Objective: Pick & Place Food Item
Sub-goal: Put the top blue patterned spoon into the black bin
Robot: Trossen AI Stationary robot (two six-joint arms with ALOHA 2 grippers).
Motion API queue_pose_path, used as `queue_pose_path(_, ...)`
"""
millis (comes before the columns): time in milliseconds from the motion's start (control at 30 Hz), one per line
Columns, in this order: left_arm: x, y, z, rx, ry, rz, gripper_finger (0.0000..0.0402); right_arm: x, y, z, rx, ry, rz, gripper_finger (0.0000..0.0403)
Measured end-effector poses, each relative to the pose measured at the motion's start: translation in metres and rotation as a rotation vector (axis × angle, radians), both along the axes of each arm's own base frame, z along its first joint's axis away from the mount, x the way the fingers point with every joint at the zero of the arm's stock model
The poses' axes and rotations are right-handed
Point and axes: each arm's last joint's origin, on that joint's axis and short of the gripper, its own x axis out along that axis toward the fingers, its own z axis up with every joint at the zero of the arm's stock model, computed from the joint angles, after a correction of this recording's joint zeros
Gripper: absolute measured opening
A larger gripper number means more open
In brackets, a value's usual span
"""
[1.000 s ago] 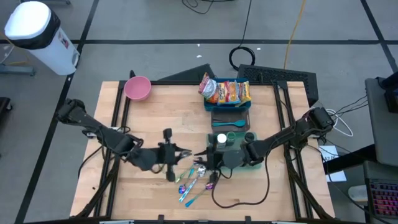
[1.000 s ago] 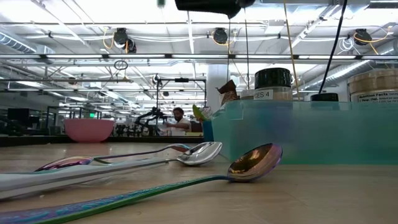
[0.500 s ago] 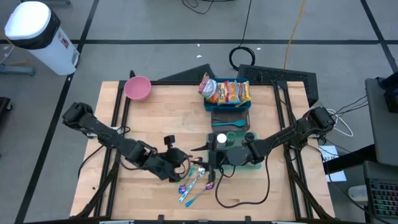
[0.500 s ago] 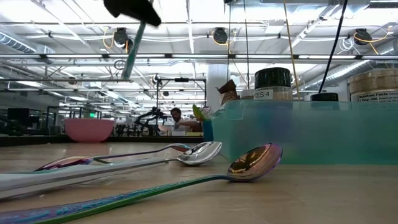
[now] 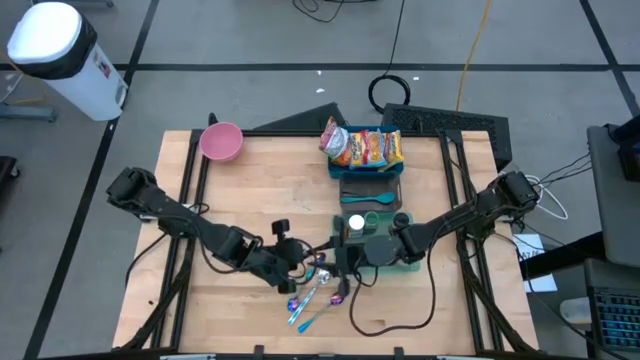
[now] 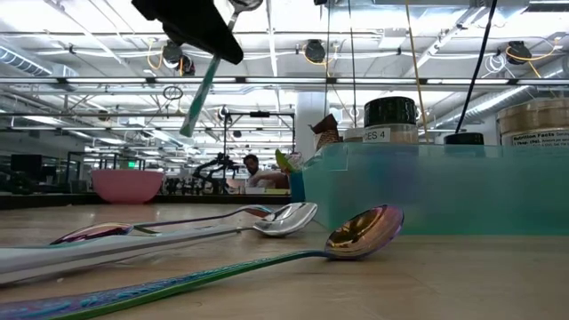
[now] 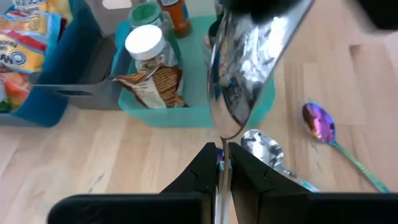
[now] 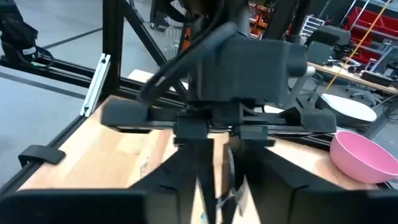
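Note:
My left gripper [image 5: 303, 262] [image 7: 222, 152] is shut on a silver spoon [image 7: 242, 74] above the middle of the table, near its front. The spoon's teal handle [image 6: 200, 93] slants down below the gripper in the low view. My right gripper [image 5: 335, 265] [image 8: 217, 180] faces it closely and is open. Its dark fingers stand at the tip of the spoon's bowl; whether they touch it I cannot tell. Snack packs [image 5: 362, 147] lie in a blue bin [image 5: 365, 172] at the far edge. A snack bag [image 7: 152, 81] stands in the teal bin [image 7: 186, 115]. My left gripper pinches the spoon's handle [image 7: 222, 163] between its two fingers, just behind the bowl. The spoon lies along the fingers, with its bowl pointing forward past their tips toward my right gripper. It is lifted clear of the table, and its handle end slants down.
Several more spoons [image 5: 312, 292] [image 6: 360, 229] lie on the table below the grippers, near the front edge. The teal bin [image 6: 427, 191] with jars stands right of them, under my right arm. A pink bowl [image 5: 221, 142] stands at the far left.
My left gripper has moved down toward the table and has turned. In the low view the held spoon's teal handle has come into sight and has sunk a good way. My right gripper has stayed in place.

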Motion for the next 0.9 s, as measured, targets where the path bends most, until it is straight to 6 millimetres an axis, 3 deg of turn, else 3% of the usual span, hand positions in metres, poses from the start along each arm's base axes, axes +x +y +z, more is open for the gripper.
queue_pose_path(267, 0.001, -0.003, 0.002, -0.033, -0.019, -0.027, 0.0026, 0.0, -0.001, -0.001, -0.019, 0.015, -0.02, 0.0012)
queue_pose_path(600, 0.002, -0.001, 0.003, -0.004, -0.025, -0.035, 0.0046, -0.003, -0.007, 0.001, -0.039, 0.053, -0.099, 0.0003)
queue_pose_path(900, -0.024, -0.006, 0.048, 0.084, -0.204, -0.035, 0.0108, -0.019, -0.028, 0.004, -0.008, 0.202, -0.199, 0.0001)
